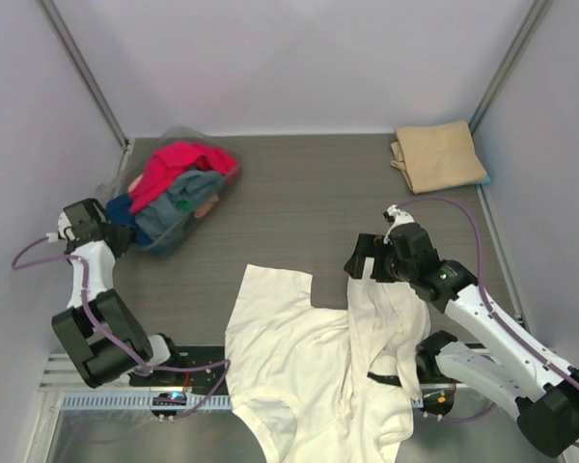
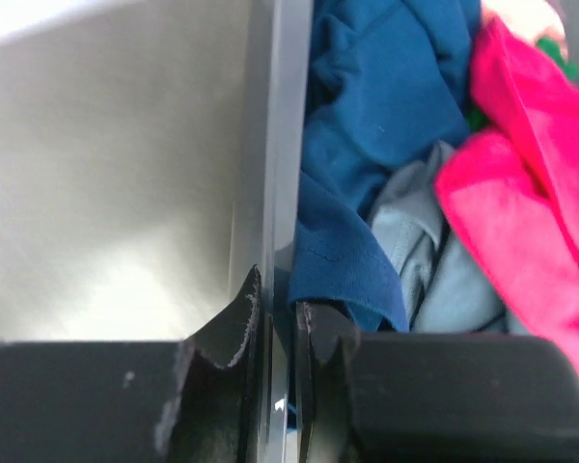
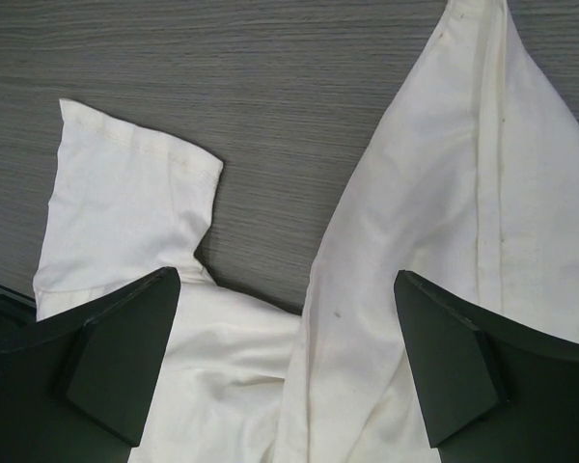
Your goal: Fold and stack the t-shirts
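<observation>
Where the near edge of the dark wood-grain table (image 1: 309, 193) meets my 2 bases, the large cream-white cotton t-shirt (image 1: 299, 357) lies rumpled, its near part running past that edge. Along its right side, 1 long doubled band of cloth runs away from me toward my right tool (image 1: 367, 265).

That right tool (image 3: 285, 278) hovers over the band with its fingers (image 3: 116, 357) spread as wide as they go, gripping nothing. In the wrist view the cream cloth (image 3: 444, 193) lies below and between them. Left of the band, 1 short sleeve (image 3: 125, 212) rests flat on the table.

Farther out on the left, my left tool (image 2: 278, 294) is nearly pressed together, pinching the thin wall of the grey translucent plastic tub (image 2: 280, 145), 1 finger outside it and 1 inside. The tub (image 1: 164, 246) holds several bundled shirts. A deep blue shirt (image 2: 386, 96) sits against the pinched wall, a blue-grey shirt (image 2: 444, 270) beside it, and a red shirt (image 2: 531, 193) beyond.

Farthest off, at the table's back right corner, a tan-beige t-shirt (image 1: 436, 154) lies folded into a flat square, well apart from everything else.
</observation>
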Motion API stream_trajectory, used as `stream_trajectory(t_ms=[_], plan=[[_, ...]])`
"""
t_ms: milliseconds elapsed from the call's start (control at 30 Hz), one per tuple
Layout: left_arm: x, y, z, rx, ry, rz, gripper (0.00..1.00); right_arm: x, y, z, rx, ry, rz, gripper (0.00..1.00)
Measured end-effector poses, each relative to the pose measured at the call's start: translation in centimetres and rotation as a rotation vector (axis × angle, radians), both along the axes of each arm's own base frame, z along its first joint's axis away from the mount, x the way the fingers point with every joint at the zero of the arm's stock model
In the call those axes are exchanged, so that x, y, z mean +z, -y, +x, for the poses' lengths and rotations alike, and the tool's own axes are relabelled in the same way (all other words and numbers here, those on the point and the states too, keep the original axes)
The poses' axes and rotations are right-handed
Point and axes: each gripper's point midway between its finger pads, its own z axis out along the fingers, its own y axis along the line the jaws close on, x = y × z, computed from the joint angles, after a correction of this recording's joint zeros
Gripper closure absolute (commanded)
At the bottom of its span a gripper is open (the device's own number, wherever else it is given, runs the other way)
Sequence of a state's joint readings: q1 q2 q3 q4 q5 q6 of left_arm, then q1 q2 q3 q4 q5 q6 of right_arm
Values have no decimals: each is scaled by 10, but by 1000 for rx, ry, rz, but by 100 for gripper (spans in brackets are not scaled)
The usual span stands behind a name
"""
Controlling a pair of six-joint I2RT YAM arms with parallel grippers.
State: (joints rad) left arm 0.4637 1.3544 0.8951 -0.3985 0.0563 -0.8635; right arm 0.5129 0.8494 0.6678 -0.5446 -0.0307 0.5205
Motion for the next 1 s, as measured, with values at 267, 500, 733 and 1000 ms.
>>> stream_trajectory(t_ms=[267,500,733,1000], plan=[[5,-28,-15,277,65,-50,100,-10,-3,2,10,-35,-15,0],[-30,-23,23,313,97,-146,100,-16,-5,5,16,-46,-25,0],[-38,-19,67,377,101,-157,99,-27,-8,7,27,-84,-41,0],[-61,0,93,421,51,-157,0,-41,-7,8,29,-125,-71,0]])
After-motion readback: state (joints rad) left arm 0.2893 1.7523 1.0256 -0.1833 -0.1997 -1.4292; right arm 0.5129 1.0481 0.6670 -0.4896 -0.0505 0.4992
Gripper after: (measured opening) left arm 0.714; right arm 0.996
